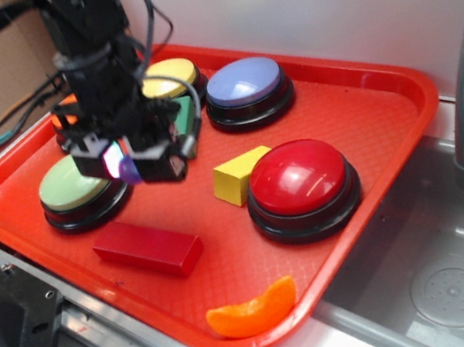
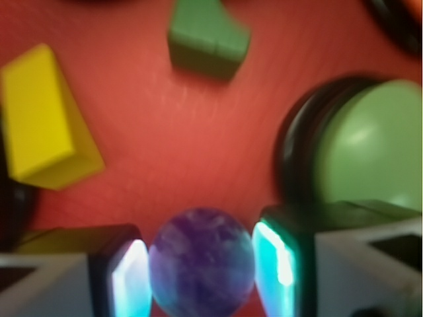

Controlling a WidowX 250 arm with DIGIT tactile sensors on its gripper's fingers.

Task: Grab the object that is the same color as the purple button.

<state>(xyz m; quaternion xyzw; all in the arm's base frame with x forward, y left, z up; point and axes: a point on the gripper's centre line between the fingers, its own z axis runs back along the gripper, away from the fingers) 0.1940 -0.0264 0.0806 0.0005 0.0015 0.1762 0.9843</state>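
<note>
Purple ball (image 2: 201, 263) sits clamped between the two glowing pads (image 2: 130, 281) of the hand (image 1: 130, 167), lifted clear of the red tray (image 1: 364, 105). Just left of it in the scene lies the green button (image 1: 73, 188), and behind the hand a green block (image 2: 206, 36) shows in the wrist view. Nearer the front lies the red block (image 1: 148, 247); to the right, the yellow block (image 1: 238, 175) touches the red button (image 1: 301, 181). Farther back stands the purple button (image 1: 246, 85), beside the yellow button (image 1: 170, 76).
</note>
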